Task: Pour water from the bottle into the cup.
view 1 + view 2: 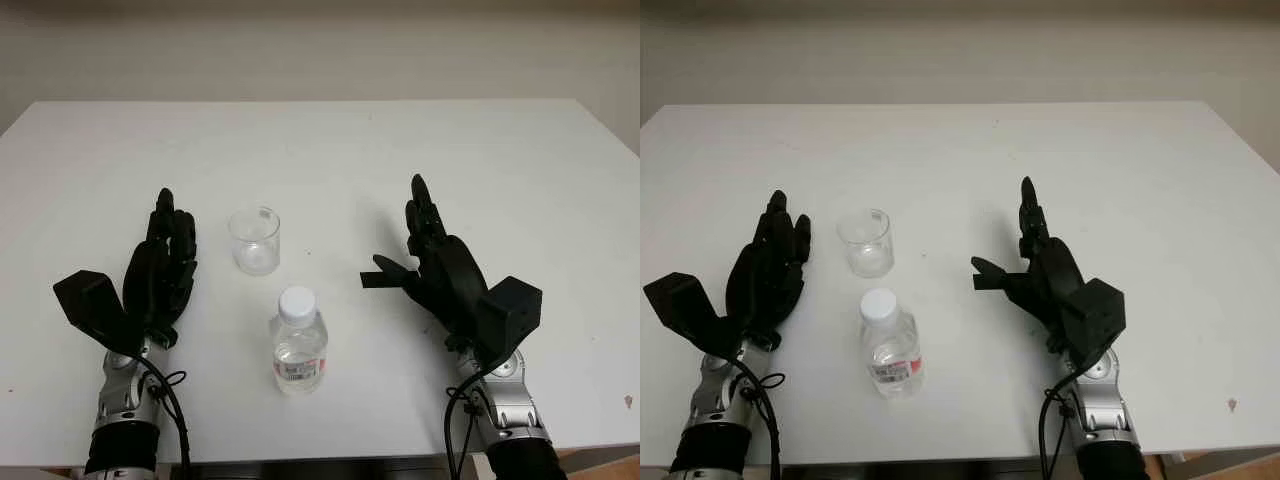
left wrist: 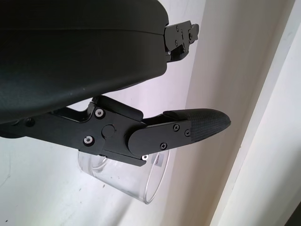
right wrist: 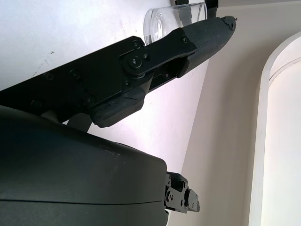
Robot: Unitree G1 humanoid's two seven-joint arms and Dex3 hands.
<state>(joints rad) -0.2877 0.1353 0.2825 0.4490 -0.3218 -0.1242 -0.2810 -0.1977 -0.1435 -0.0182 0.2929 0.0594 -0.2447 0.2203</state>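
Clear plastic, white-capped water bottle point(image 1: 299, 342) standing upright near the front of the white tabletop point(image 1: 330, 150), long axis vertical and cap up, with the short clear glass cup point(image 1: 254, 240) just behind it, mouth up, presumably set so for an easy pour. Flanked by the black left hand point(image 1: 160, 270) and black right hand point(image 1: 432, 265), both open, holding nothing, palms turned inward as if ready to reach in.

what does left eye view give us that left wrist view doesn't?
Left eye alone: the capped bottle standing upright nearer the robot than the cup, the right hand open to their right, and the table's full spread. Left wrist alone: a close look at one fingertip crossing in front of the cup's rim. Both: the clear, empty-looking cup, the open left hand beside it, and white tabletop.
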